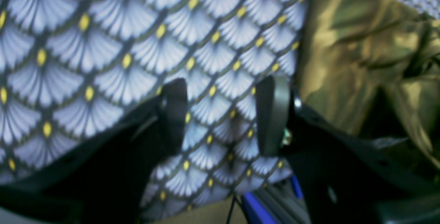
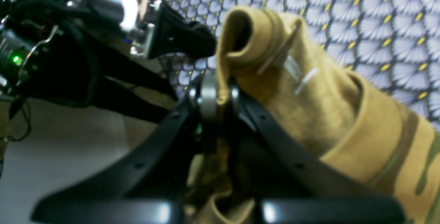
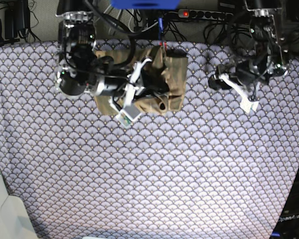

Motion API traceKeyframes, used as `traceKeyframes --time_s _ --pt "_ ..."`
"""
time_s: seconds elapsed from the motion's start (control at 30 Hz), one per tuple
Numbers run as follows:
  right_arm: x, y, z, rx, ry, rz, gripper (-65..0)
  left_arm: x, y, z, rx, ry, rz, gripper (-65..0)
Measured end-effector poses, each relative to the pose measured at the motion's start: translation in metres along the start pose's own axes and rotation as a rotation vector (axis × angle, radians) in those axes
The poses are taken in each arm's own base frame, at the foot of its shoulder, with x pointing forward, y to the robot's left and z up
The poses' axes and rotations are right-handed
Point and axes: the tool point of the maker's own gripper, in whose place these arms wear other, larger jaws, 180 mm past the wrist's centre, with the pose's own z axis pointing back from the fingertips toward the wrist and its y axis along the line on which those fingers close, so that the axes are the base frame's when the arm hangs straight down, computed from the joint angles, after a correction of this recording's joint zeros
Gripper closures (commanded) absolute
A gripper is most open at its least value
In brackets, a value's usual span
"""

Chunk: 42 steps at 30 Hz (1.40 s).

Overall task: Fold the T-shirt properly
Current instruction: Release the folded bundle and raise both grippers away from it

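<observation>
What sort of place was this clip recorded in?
Probably a robotics lab workbench: a table under a purple scallop-patterned tablecloth, a black power strip with tangled cables behind it, and a camouflage-print cloth T-shirt for practice.

Cloth [image 3: 154, 169] bare from centre to 6 o'clock, also 3 and 9 o'clock edges: free passage there. Obstacles at 12 o'clock: bunched shirt [image 3: 167, 79] w/ right arm [image 3: 84, 74] over its 9 o'clock side. Left arm [image 3: 249, 69] hangs at 2 o'clock, apart from shirt; open gap betw. them. Cables [image 3: 139, 20] crowd far edge.
</observation>
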Motion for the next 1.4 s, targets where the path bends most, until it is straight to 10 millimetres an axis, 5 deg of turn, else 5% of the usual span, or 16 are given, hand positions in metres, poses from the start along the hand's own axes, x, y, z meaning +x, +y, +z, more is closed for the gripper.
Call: traceKeyframes --time_s 0.4,0.8,1.13,1.4 --pt "0.003 -0.023 -0.017 0.024 0.006 -0.063 0.0 0.004 -0.004 0.008 0.004 -0.018 -0.033 -31.7" --pt "-0.010 -0.002 -0.047 0.124 0.059 -0.064 -0.2 0.003 -0.005 0.010 0.005 -0.024 -0.042 -31.7" --pt "-0.019 -0.044 -0.037 0.054 0.060 -0.167 -20.9 -0.011 -0.002 0.011 0.012 0.005 -0.031 -31.7" --pt "-0.013 -0.032 -0.044 0.082 0.072 -0.130 -30.2 -0.011 -0.002 0.011 0.012 0.005 -0.032 -31.7"
